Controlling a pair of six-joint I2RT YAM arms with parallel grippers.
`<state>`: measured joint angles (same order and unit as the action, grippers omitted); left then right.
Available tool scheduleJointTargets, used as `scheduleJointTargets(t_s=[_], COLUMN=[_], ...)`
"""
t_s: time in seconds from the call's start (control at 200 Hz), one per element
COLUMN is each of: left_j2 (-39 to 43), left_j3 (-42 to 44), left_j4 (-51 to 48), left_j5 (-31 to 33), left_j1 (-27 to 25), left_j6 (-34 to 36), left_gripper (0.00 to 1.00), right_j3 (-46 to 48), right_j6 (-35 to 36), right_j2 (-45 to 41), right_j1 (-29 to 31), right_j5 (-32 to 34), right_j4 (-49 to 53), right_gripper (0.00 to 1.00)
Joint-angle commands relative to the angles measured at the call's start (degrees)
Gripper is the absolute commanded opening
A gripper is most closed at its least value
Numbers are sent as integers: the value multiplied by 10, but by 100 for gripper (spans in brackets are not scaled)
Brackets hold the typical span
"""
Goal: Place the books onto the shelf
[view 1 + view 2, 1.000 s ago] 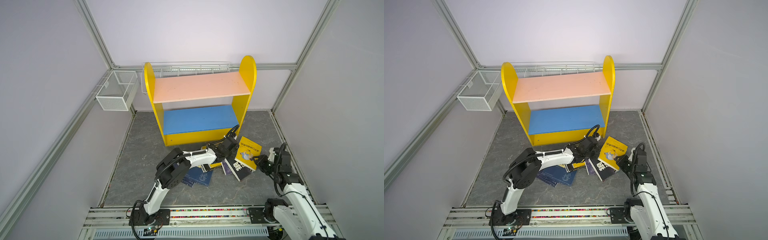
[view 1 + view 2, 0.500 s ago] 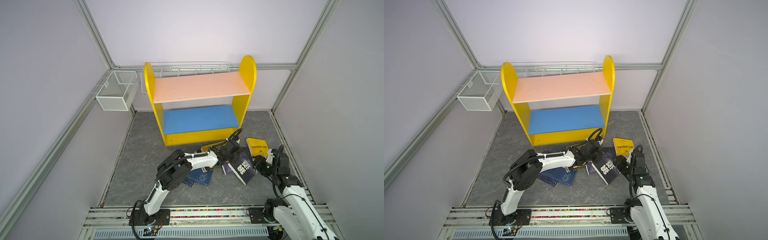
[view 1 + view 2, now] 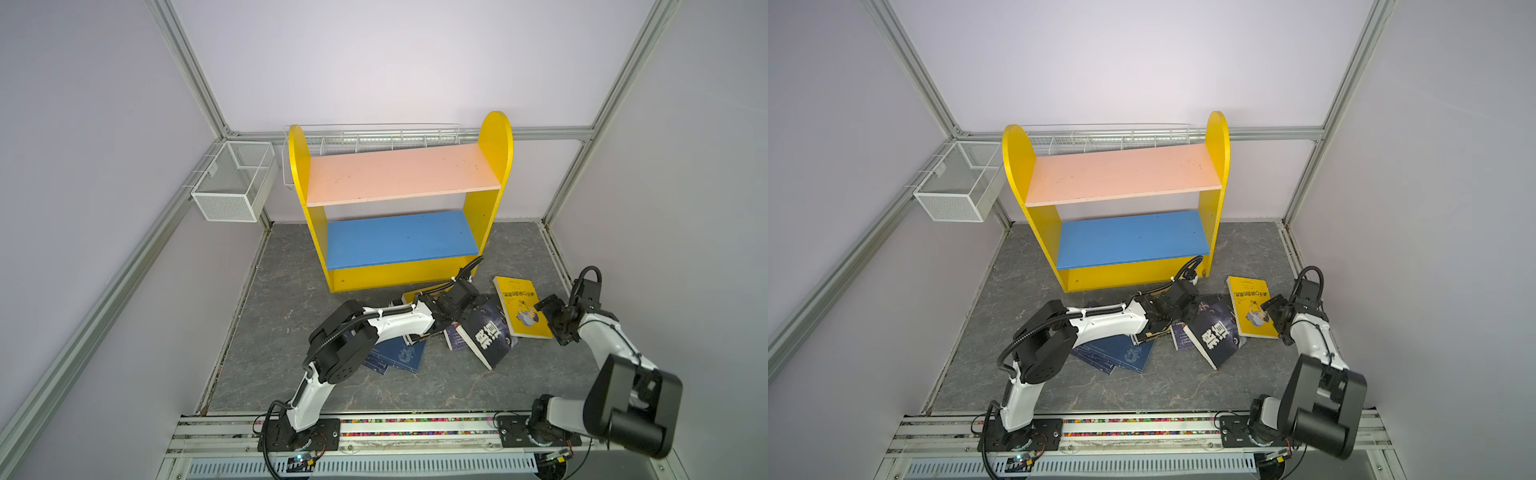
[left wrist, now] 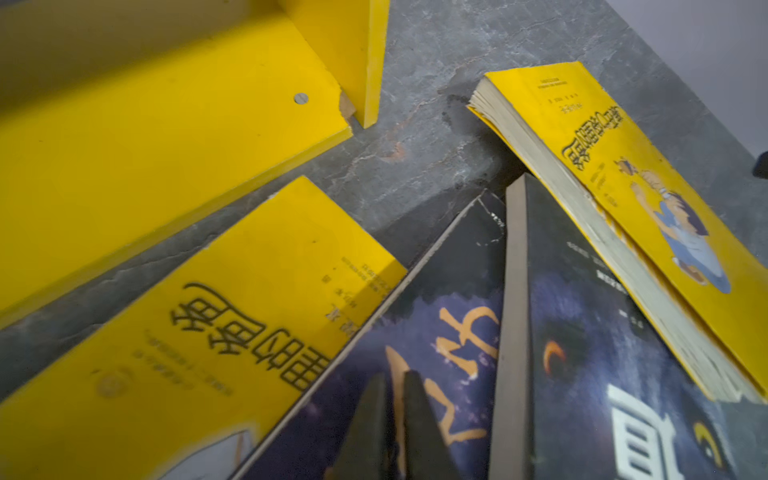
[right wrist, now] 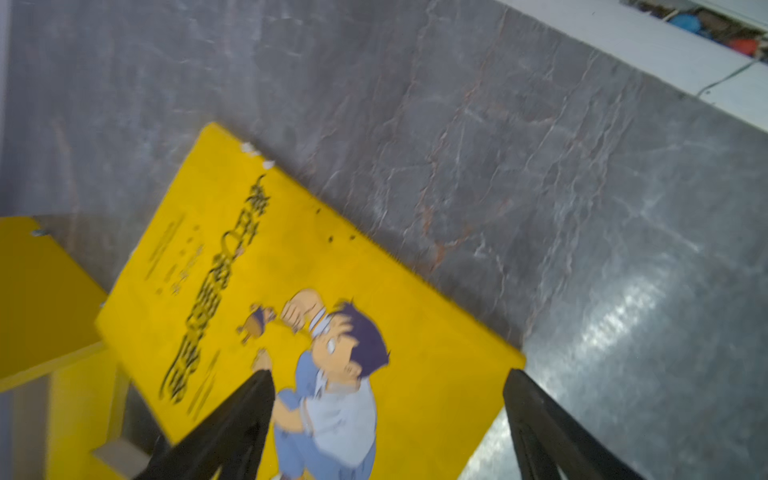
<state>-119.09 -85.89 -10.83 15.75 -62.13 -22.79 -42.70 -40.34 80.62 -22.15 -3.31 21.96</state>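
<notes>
I am looking down at the shelf (image 3: 494, 137) standing against the back wall. Its pink upper board (image 3: 399, 172) and blue lower board (image 3: 399, 239) are both showing bare colour from end to end. A wire mesh basket (image 3: 232, 183) is hanging on the left wall, and a long wire rack (image 3: 374, 139) is running behind the top of the shelf. I am seeing only mesh in both.

The books I can make out are all lying on the grey floor (image 3: 291, 332) in front of the shelf. Navy books (image 3: 399, 353) are lying flat under the left arm. A dark book with large characters (image 3: 488, 336) is sitting tilted on another dark purple book (image 4: 415, 324). A yellow cartoon book (image 3: 521, 305) is lying just to its right, touching it. A second yellow book (image 4: 208, 324) is lying close to the shelf's base.

The left gripper (image 4: 395, 382) is hovering over the dark purple cover with its fingers barely parted and nothing between them. The right gripper (image 5: 388, 372) is hanging over the near corner of the yellow cartoon book with its jaws spread wide, gripping nothing.
</notes>
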Motion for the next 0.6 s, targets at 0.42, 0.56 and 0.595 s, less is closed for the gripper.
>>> scheduleJointTargets(t_s=[0.42,0.56,0.595], left_j2=[-52,-117,-134], left_j3=[-133,-220,-242], left_j4=[-35,-72,-82], left_j5=[-166,-157,-157], left_j1=[19,19,19], left_j6=[20,23,23], left_gripper=[79,84,85], right_j3=[-23,18,32], right_j6=[61,45,40], right_j2=[114,69,53], right_j1=[68,116,128], right_j5=[-57,-52,-55], right_j4=[-84,-74,-74], right_gripper=[82,81,80])
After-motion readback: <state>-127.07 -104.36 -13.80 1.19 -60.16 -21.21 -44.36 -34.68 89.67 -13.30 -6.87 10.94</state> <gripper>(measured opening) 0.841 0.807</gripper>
